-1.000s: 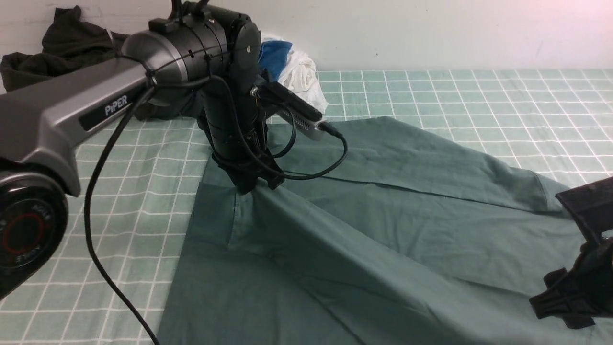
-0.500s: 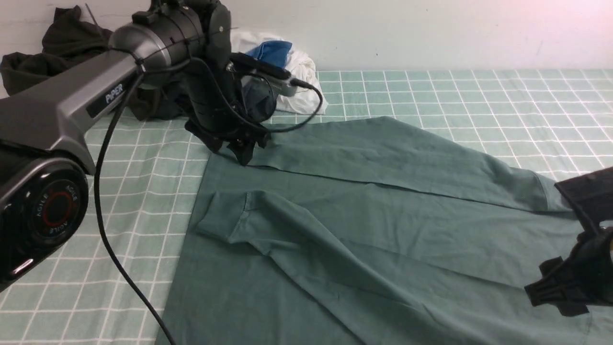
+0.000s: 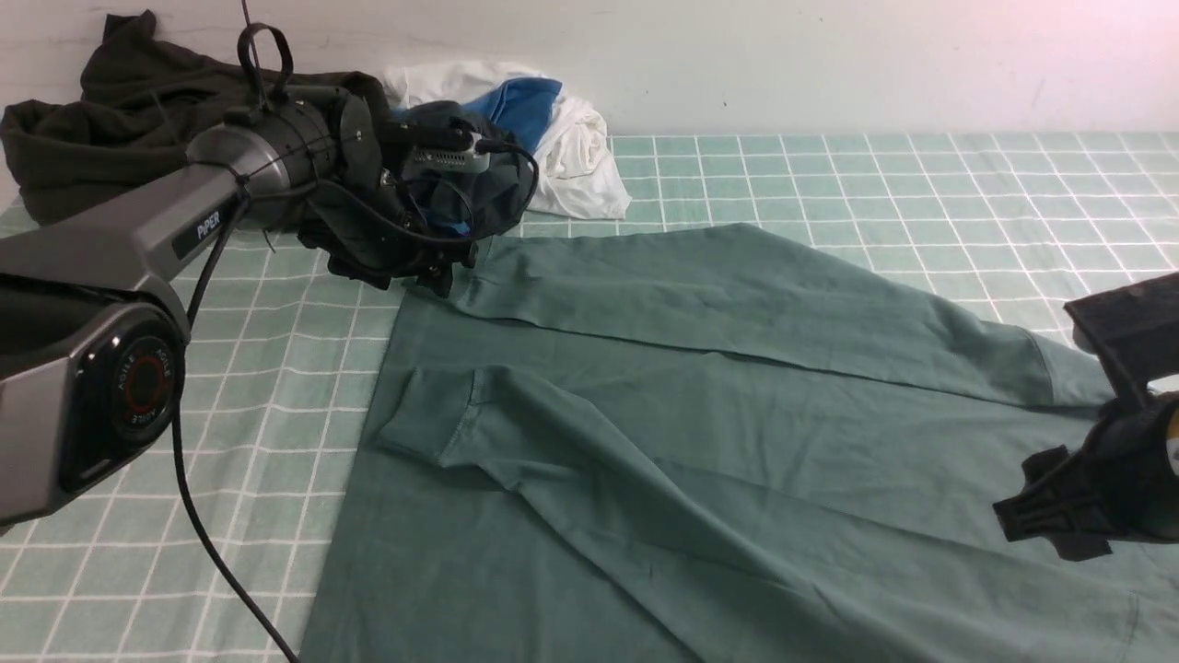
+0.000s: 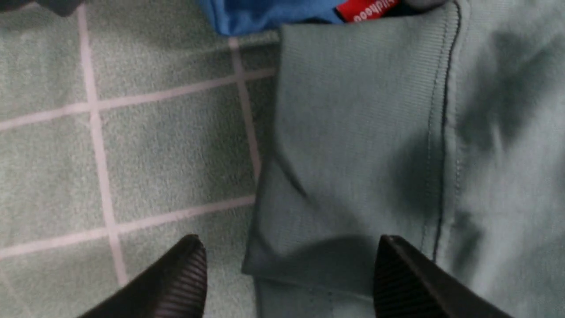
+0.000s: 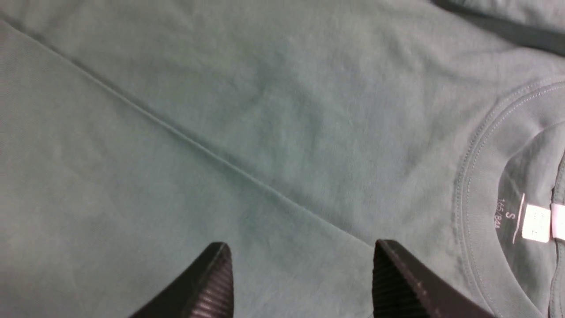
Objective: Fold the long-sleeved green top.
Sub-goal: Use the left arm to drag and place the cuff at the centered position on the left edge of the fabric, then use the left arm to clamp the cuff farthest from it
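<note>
As the left pincer (image 4: pixel 289 260) gapes, green top (image 4: pixel 366 132) lies seemingly untouched beneath.

"PiPER" stands on the left arm (image 3: pixel 209 226). Inside the collar (image 5: pixel 474 185) of the green long-sleeved top (image 5: pixel 265 132), "S" and "165/84A" are printed. Beside this print, the white label (image 5: pixel 536 223) is unreadable. The red tag's (image 4: pixel 366 6) lettering is cut off.
</note>
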You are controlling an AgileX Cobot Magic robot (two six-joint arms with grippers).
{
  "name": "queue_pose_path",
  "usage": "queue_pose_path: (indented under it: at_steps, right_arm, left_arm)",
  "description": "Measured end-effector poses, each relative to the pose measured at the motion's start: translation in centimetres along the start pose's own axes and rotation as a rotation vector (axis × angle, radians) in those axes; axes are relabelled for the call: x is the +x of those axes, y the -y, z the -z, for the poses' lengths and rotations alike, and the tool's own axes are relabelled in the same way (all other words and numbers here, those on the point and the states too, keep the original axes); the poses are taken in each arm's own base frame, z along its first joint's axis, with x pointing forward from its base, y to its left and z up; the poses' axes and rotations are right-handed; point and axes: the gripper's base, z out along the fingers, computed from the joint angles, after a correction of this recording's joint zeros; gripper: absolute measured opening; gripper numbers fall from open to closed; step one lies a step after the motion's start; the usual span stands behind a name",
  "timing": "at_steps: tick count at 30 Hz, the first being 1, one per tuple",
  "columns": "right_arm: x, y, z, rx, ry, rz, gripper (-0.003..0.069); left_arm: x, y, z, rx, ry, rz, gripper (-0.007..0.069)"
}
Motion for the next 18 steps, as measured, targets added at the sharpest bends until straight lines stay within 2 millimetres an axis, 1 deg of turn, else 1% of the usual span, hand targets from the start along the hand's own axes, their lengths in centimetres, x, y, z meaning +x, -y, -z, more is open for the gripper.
queue_pose_path:
  at_steps: [2, 5, 6, 7, 8, 9, 10, 11, 12, 13, 15, 18]
  right_arm:
    - [-0.06, -0.02, 0.00, -0.003, 0.007, 0.000, 0.0402]
    - [-0.13, -0.04, 0.01, -0.004, 0.012, 0.000, 0.0402]
    - [-0.14, -0.05, 0.01, -0.005, 0.014, 0.000, 0.0402]
    - [-0.15, -0.05, 0.01, -0.005, 0.014, 0.000, 0.0402]
    - [-0.15, -0.05, 0.01, -0.006, 0.015, 0.000, 0.0402]
    - [-0.15, -0.05, 0.01, -0.006, 0.015, 0.000, 0.0402]
    - [-0.16, -0.05, 0.01, -0.006, 0.016, 0.000, 0.0402]
    - [-0.17, -0.06, 0.01, -0.006, 0.017, 0.000, 0.0402]
    - [-0.17, -0.06, 0.01, -0.006, 0.017, 0.000, 0.0402]
    - [-0.17, -0.06, 0.01, -0.006, 0.017, 0.000, 0.0402]
    - [-0.17, -0.06, 0.01, -0.006, 0.017, 0.000, 0.0402]
    - [-0.17, -0.06, 0.01, -0.006, 0.017, 0.000, 0.0402]
  left_arm:
    - [-0.02, 0.06, -0.17, 0.007, 0.007, 0.008, 0.0448]
    - [-0.04, 0.15, -0.17, 0.012, 0.010, 0.011, 0.0394]
    - [-0.05, 0.15, -0.17, 0.012, 0.011, 0.011, 0.0326]
    - [-0.05, 0.15, -0.17, 0.012, 0.011, 0.011, 0.0288]
    - [-0.05, 0.15, -0.17, 0.012, 0.011, 0.011, 0.0257]
    - [-0.05, 0.15, -0.17, 0.012, 0.011, 0.011, 0.0249]
    - [-0.10, 0.15, -0.13, 0.012, 0.013, 0.010, 0.0188]
    - [-0.10, 0.15, -0.13, 0.012, 0.013, 0.008, 0.0151]
    - [-0.12, 0.15, -0.11, 0.012, 0.014, 0.005, 0.0144]
    - [-0.13, 0.15, -0.11, 0.012, 0.014, -0.001, 0.0097]
    - [-0.14, 0.16, -0.10, 0.014, 0.014, -0.014, 0.0040]
    - [-0.17, 0.18, 0.01, 0.014, 0.015, -0.021, 0.0027]
